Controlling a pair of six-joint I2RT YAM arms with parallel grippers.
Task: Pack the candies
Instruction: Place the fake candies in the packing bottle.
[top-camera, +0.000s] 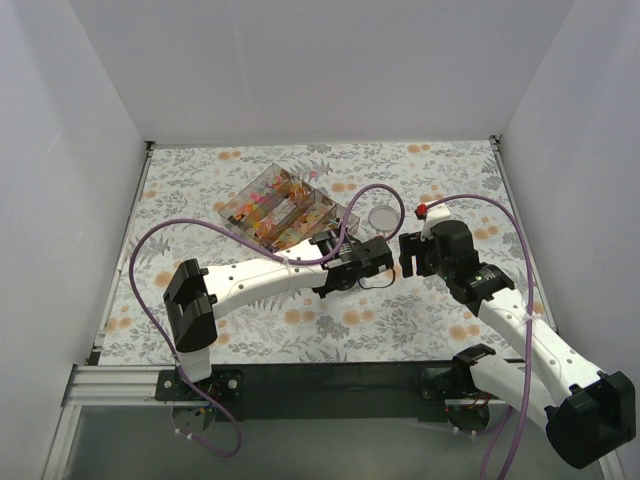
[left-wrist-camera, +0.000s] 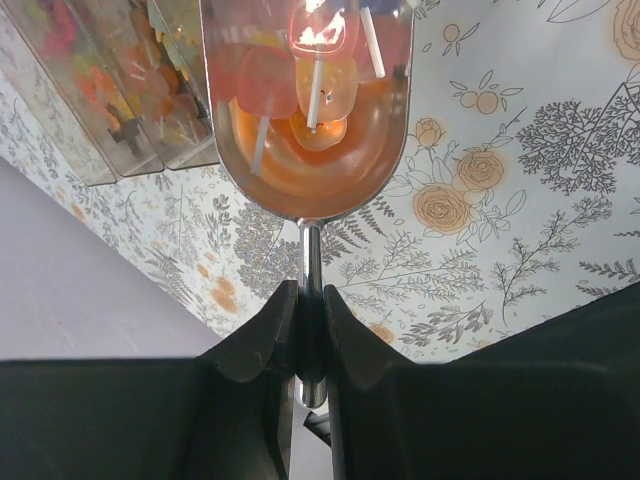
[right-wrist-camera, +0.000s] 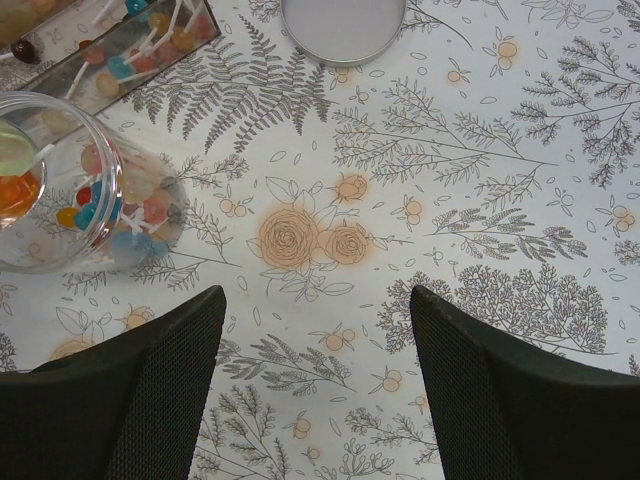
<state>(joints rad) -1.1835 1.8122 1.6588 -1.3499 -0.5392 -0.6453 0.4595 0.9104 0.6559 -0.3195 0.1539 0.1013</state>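
Note:
My left gripper (left-wrist-camera: 311, 300) is shut on the thin handle of a metal scoop (left-wrist-camera: 305, 150). The scoop holds a few orange and pink candies on white sticks (left-wrist-camera: 318, 95). In the top view this gripper (top-camera: 383, 256) is at mid-table. A clear round jar (right-wrist-camera: 100, 190) with mixed-colour candies (right-wrist-camera: 140, 205) inside stands to the left of my right gripper (right-wrist-camera: 315, 300). The scoop's edge (right-wrist-camera: 12, 170) reaches over the jar's mouth. My right gripper is open and empty above the tablecloth, also seen in the top view (top-camera: 412, 255).
A clear compartment box (top-camera: 280, 205) of candies lies at the back left, also in the left wrist view (left-wrist-camera: 110, 90) and the right wrist view (right-wrist-camera: 120, 50). A round metal lid (top-camera: 382, 217) lies behind the grippers, also in the right wrist view (right-wrist-camera: 343, 28). White walls enclose the table.

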